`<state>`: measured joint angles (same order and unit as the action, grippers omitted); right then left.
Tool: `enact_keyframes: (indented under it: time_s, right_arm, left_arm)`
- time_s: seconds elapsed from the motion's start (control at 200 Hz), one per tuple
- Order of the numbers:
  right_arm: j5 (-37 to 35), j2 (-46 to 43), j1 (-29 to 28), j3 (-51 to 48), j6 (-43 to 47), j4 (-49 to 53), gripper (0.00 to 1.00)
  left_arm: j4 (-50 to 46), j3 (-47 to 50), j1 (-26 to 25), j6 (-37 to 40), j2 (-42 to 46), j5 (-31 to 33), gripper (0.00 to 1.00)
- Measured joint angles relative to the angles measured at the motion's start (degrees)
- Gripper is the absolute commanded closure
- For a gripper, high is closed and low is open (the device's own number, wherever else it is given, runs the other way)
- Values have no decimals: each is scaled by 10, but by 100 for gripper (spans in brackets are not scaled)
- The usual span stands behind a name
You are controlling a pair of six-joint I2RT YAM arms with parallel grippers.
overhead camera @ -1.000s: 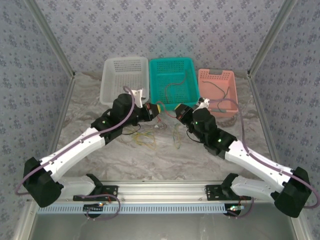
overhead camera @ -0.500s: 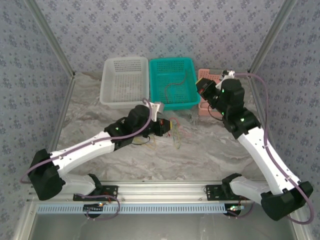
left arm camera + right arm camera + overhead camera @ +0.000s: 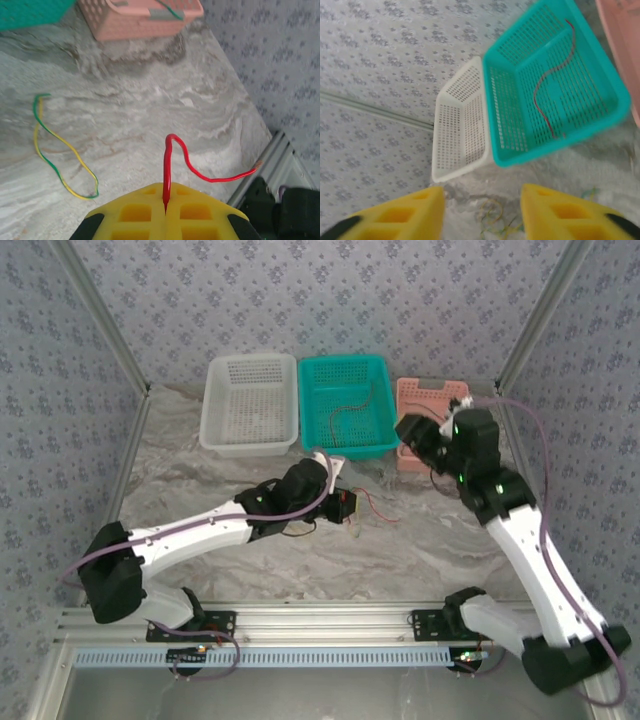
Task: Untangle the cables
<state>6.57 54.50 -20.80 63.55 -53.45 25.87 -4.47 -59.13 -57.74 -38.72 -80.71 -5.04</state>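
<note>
No text, label, brand, number or sign can be read on any surface in these views.

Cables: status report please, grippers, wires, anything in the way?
Left gripper shut on red cable. Right gripper open, empty. Yellow-green cable lies apart on table.

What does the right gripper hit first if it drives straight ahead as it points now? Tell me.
The right gripper, open, would probably pass over the teal basket and meet the white basket first. Depth is unclear; a flatter line would strike the wall beyond instead.
</note>
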Motion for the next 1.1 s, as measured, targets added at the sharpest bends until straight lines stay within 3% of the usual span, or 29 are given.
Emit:
enact_keyframes:
  time_s: [0.14,0.235,0.4,0.62,0.705,0.824,0.919,1.099]
  right_arm:
    - [-58,-146,-95,-140,-84,1,28]
    - [-104,-191,-160,-205,-148,-12,26]
    - [-180,-188,-236,-268,-232,-48,24]
    - [-236,-148,-245,-294,-287,-142,30]
    - [-250,-133,-243,-293,-298,-173,40]
    - [-257,-108,-233,-293,-320,-208,79]
    - [-262,-94,-229,-293,-336,-230,100]
    - [-254,-85,-182,-249,-324,-212,100]
  left_arm:
    - [15,-2,16,-15,12,20,100]
    - [33,-2,25,-29,13,29,100]
    - [68,-2,30,-49,13,34,100]
    - [90,-3,30,-69,13,27,100]
    - [102,-3,29,-74,13,24,100]
    - [116,-3,23,-79,13,19,100]
    - [122,-3,16,-79,9,16,100]
    - [118,-9,0,-67,-11,3,100]
